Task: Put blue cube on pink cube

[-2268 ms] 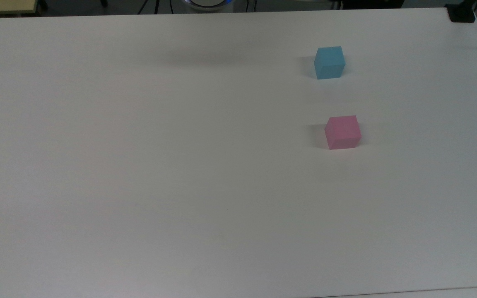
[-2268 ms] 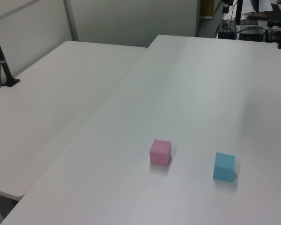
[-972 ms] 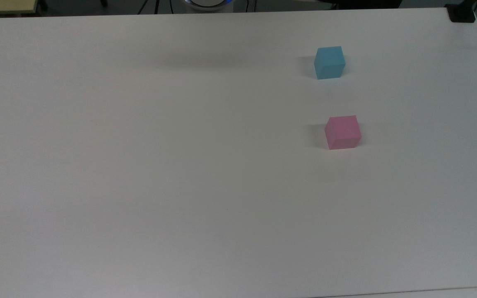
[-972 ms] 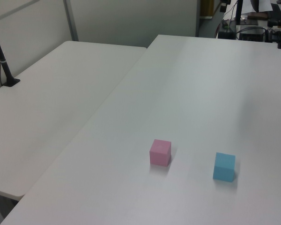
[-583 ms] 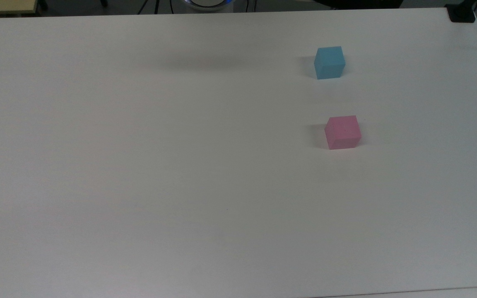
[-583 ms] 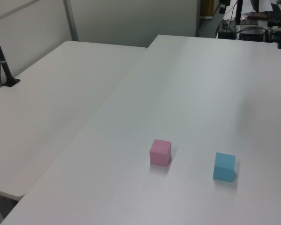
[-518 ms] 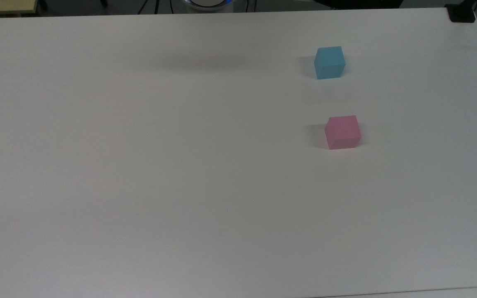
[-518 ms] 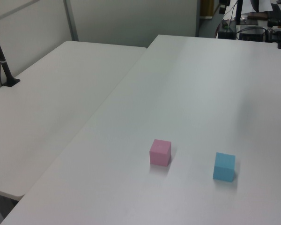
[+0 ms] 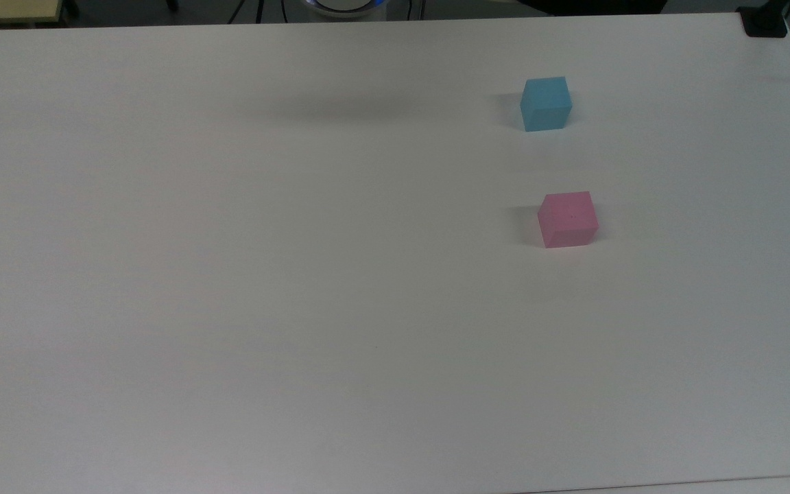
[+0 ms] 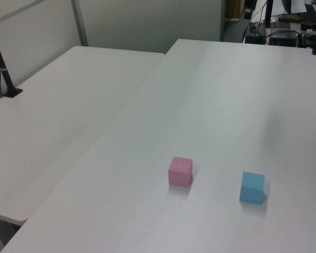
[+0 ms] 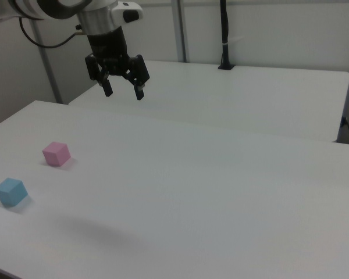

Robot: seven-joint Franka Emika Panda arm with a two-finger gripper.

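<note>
The blue cube (image 9: 545, 103) rests on the white table (image 9: 299, 274) toward the top view's upper right. The pink cube (image 9: 568, 219) stands apart from it, lower in that view. In the left view the pink cube (image 10: 180, 171) sits left of the blue cube (image 10: 252, 187). In the right view the blue cube (image 11: 11, 191) is at the near left, with the pink cube (image 11: 56, 153) just behind it. My gripper (image 11: 123, 90) hangs high above the table in the right view, open, holding nothing, well right of and above both cubes.
A second white table (image 10: 58, 121) adjoins on the left view's left, with a black pole (image 10: 2, 68) clamped at its edge. A black clamp (image 9: 764, 22) sits at the top view's upper right table corner. Cables and equipment (image 10: 284, 26) stand beyond the far edge.
</note>
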